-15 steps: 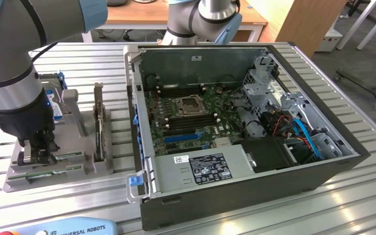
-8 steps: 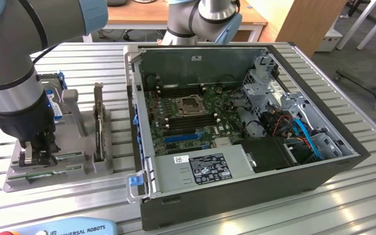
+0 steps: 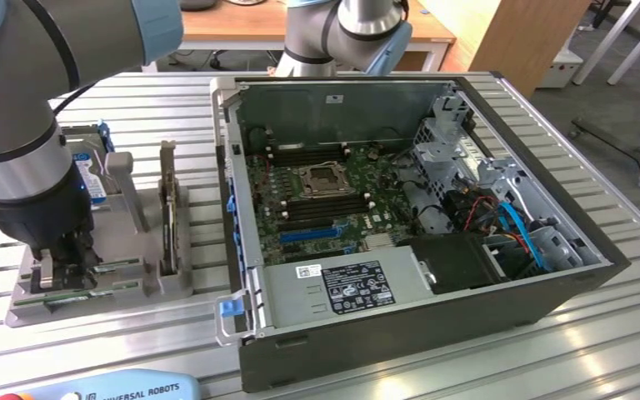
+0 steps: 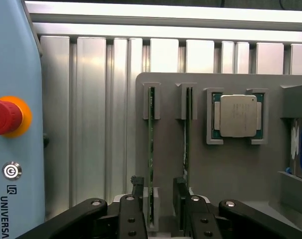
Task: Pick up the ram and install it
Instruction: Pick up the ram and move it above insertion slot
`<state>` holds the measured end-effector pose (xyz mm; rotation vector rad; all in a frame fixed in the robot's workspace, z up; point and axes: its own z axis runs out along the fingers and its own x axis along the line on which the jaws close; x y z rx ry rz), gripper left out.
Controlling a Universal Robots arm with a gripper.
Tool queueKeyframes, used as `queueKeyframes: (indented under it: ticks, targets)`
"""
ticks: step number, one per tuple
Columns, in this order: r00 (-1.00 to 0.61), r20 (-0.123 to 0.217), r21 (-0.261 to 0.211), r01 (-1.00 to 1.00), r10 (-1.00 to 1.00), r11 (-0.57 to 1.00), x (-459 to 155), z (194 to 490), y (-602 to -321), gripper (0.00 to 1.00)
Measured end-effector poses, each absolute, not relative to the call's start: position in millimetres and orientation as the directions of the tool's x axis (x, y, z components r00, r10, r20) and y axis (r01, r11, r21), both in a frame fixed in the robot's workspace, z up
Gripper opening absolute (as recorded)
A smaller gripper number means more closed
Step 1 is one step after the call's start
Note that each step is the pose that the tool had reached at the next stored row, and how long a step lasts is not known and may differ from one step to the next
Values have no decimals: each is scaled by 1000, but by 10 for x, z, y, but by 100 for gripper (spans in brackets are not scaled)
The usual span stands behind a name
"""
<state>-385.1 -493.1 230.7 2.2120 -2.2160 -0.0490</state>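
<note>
The ram [image 4: 151, 144] is a thin green stick standing on edge in a slot of the grey holder [image 4: 230, 169]. A second green stick [image 4: 188, 129] stands in the slot beside it. My gripper [image 4: 157, 188] is open and lowered over the holder, its two black fingers [image 4: 136, 186] straddling one end of the ram with a gap on each side. In the exterior view, my gripper [image 3: 64, 260] hangs over the near end of the holder [image 3: 31, 315] at the exterior view's left, beside the open computer case [image 3: 409, 275].
A square silver processor chip [image 4: 238, 116] lies in a holder pocket. A dark expansion card [image 3: 167, 217] and a blue-labelled drive [image 3: 89, 171] stand on the holder. The motherboard's memory slots [image 3: 317, 208] flank the empty socket [image 3: 326, 177]. A teach pendant [image 4: 11, 124] lies nearby.
</note>
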Motion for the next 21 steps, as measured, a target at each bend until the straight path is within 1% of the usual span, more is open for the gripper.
queueKeyframes:
  ticks: [3,21]
  targets:
    - [-2,-15,29,-1000,-1000,1,-3851,2307,-4977,37]
    - [-2,-15,29,-1000,-1000,2,-3851,2172,-4996,37]
